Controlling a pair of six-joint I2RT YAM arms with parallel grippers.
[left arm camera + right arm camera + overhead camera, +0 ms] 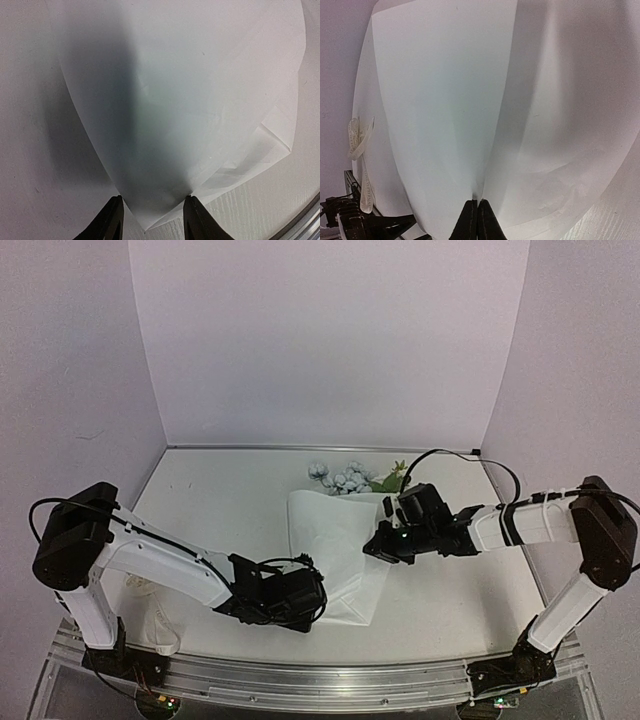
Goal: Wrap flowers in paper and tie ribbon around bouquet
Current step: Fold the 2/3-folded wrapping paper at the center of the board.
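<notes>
The white paper (335, 550) lies folded over mid-table, and the flowers' (341, 478) pale blue-white blooms and green leaves stick out past its far edge. My left gripper (303, 597) sits at the paper's near left corner. In the left wrist view its jaws (153, 199) stand open, with the paper's (190, 90) pointed corner lying between the two black fingers (111, 222). My right gripper (376, 543) is at the paper's right side. In the right wrist view it (477, 202) is shut on a raised fold of the paper (445, 100). The ribbon (157, 625) lies heaped by the left arm's base.
The ribbon (358, 142) also shows at the left of the right wrist view, above the left arm's black wrist (350, 220). A metal rail (320, 680) runs along the table's near edge. Pale walls close in the back and both sides.
</notes>
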